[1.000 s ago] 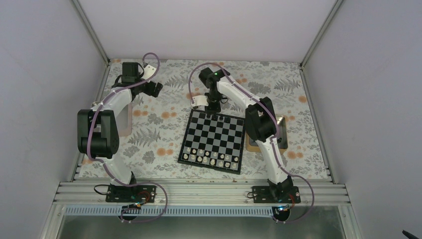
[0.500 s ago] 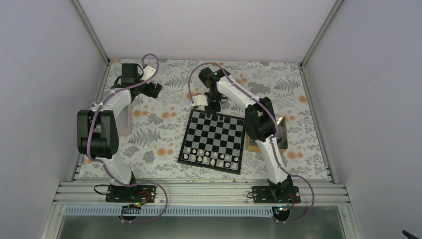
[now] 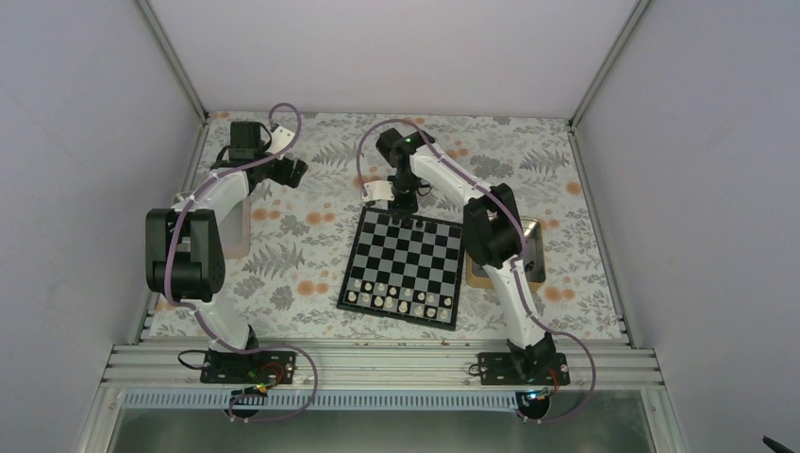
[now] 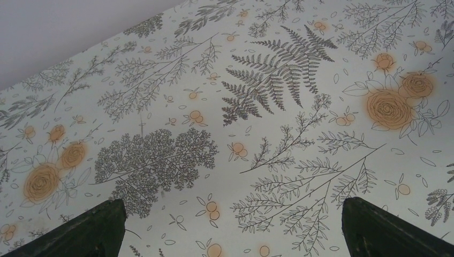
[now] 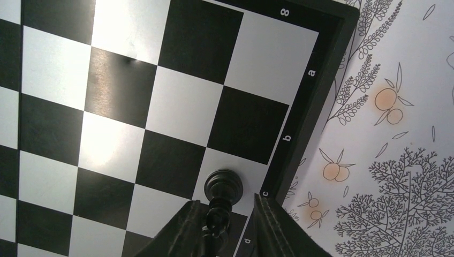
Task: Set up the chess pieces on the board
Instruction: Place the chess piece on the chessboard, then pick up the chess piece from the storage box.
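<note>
1. Here, finds the right end effector [image 3: 404, 214] reaching down at the far edge of the board [image 3: 406, 260], the chequered square lying on the floral desk [image 3: 311, 250] between the two arms.
2. From the right wrist, shows one black chess piece [image 5: 225, 184] standing on a white square in the outermost row, just beside the border letter c; cannot tell what kind of piece from this angle.
3. Places the top of that piece between the two dark fingers [image 5: 179, 233], which stand close together on either side of it; cannot tell whether pressing on it or just clear of it.
4. Shows the white chessmen [image 3: 396, 300] lined up in the two near rows of the board, well apart from the black one.
5. Puts the left end effector [image 3: 295, 171] above the floral cloth toward the far left, well apart from the board, its fingertips [image 4: 80, 230] spread wide.
6. Shows a tan-rimmed tray [image 3: 539, 270] just beside the board's right edge, partly hidden under the right arm.
</note>
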Robot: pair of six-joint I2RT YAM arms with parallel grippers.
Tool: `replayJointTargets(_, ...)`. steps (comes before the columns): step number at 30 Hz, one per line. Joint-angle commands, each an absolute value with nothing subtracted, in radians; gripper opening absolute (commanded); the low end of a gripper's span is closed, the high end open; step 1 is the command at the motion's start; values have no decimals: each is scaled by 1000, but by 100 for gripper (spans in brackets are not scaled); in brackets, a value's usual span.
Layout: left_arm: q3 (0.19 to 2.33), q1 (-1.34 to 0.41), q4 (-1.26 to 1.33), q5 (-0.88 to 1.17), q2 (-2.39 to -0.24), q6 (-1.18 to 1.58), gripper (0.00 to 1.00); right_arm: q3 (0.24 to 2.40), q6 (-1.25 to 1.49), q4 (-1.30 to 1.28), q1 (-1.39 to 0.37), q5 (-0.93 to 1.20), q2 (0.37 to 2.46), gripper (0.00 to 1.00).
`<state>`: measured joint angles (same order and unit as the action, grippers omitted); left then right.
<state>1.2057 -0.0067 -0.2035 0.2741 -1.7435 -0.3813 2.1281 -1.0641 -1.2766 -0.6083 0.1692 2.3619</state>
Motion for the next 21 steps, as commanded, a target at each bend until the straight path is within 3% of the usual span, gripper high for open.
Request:
replayJointTargets(1, 1200, 0, -187, 298, -1712, -379, 100, 2158, -1066, -1285, -617, 182, 2345, 31)
replayJointTargets(12, 1237, 0, -202, 318, -1711, -363, 100, 2103, -1058, -1287, -546, 268, 2134, 34)
replayJointTargets(21, 1290, -39, -208, 242, -1752, -349, 100, 1672, -1030, -1231, -258, 195, 1804, 37)
